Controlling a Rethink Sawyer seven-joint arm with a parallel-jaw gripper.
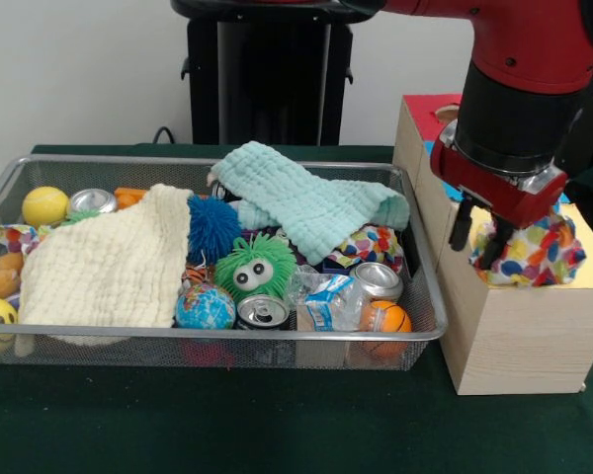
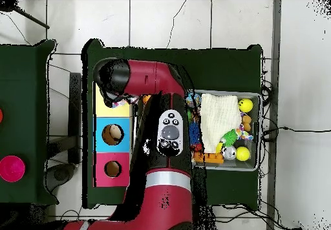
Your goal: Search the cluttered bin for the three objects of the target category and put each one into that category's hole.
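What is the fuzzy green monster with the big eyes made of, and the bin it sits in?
The green monster looks like soft rubber, judging by its thin floppy spikes. The bin looks like silver metal wire mesh, shiny, and you can see through its sides.

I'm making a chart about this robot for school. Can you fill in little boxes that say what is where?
gripper: over the wooden box, shut on a spotted cloth
bin: wire basket on the green table, left of the box in the front view
on top of the pile: cream cloth and mint cloth
toys: green fuzzy ball with eyes, blue fuzzy ball, globe ball, yellow ball
cans: several, one at the front
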